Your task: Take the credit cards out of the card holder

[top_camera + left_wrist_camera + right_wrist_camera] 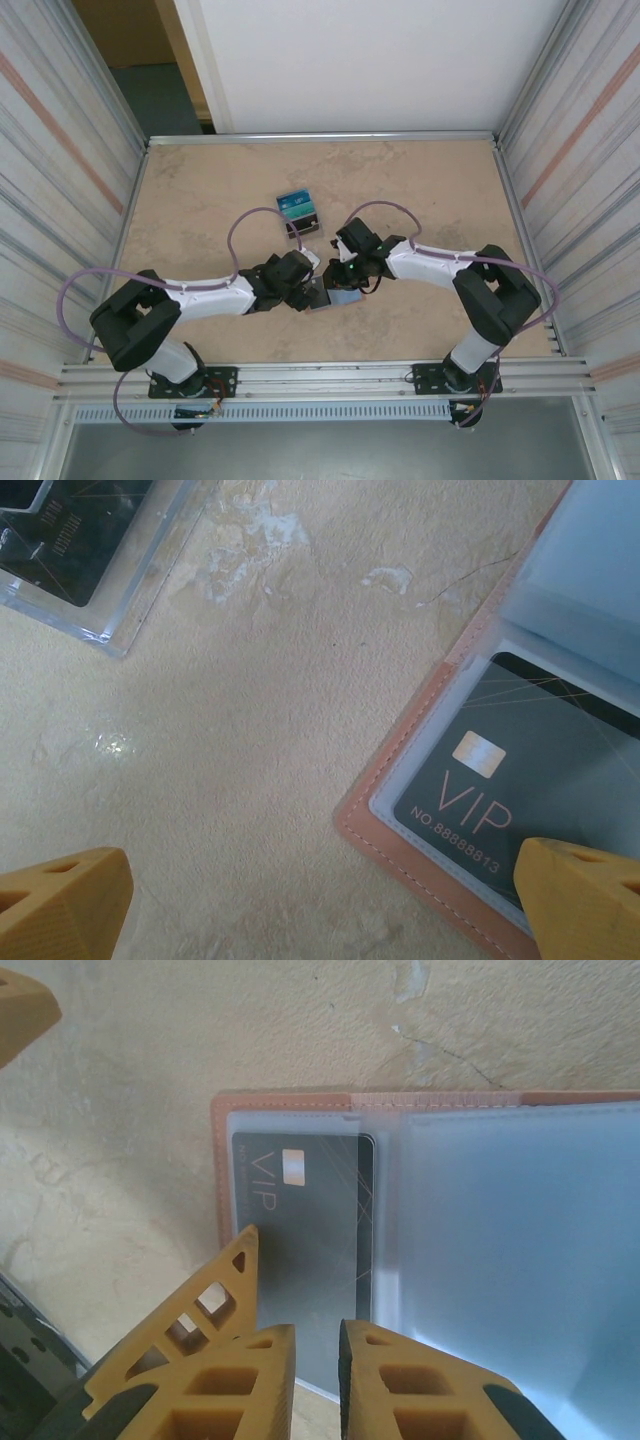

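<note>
Nearly pinched together, the right gripper sits at the bottom of the right wrist view. Its jaws are parted by only a thin slit, right over the near edge of the dark "VIP" credit card. From where I stand I can't tell whether they actually have the card or just the clear sleeve around it. The card lies tucked in the left pocket of the salmon-pink card holder, which is spread open flat on the table at the middle of the overhead view, between the two wrists. The left gripper is spread wide. One finger sits over the holder's corner at the lower right of the left wrist view, and it looks to me as if it is pinning the holder down. A clear plastic stand with another dark card sits at the upper left of that view, apart from the holder. I'd say this is the grasp for pulling the first card. The next move calls for a firm pinch on the card alone, then a straight slide out along the pocket opening, with the holder held flat so it doesn't drag along.
</note>
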Robot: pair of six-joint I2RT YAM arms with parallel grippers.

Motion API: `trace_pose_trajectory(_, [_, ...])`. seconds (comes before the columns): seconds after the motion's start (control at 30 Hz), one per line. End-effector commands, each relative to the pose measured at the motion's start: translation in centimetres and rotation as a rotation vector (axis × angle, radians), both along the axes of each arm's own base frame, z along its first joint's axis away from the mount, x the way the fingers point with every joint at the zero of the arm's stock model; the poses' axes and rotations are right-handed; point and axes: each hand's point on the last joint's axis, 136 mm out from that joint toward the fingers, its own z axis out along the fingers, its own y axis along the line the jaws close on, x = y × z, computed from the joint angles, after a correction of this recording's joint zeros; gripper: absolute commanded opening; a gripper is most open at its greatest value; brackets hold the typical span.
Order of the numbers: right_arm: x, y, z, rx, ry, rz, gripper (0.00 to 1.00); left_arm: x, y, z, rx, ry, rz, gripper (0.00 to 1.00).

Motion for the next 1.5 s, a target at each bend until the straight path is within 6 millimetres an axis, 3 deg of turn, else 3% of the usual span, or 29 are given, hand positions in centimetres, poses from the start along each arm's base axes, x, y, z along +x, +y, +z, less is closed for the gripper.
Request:
trace_pose_trajectory(0.0, [0.1, 0.8, 0.1, 0.038, 0.041, -0.011, 0.19, -0.6, 0.9, -1.0, 0.052, 0.016, 0.009, 0.99])
trace_pose_trajectory(1.03, [-0.8, -1.3, -3.6, 0.009, 0.151, -0.052, 0.20, -0.7, 0.7, -1.1, 0.086, 0.012, 0.004, 0.99])
trace_pose_trajectory(1.47, [-0.7, 0.4, -2.8, 0.184, 0.201, -0.042, 0.20, -0.6, 0.4, -1.1, 0.091, 0.015, -0.005, 0.99])
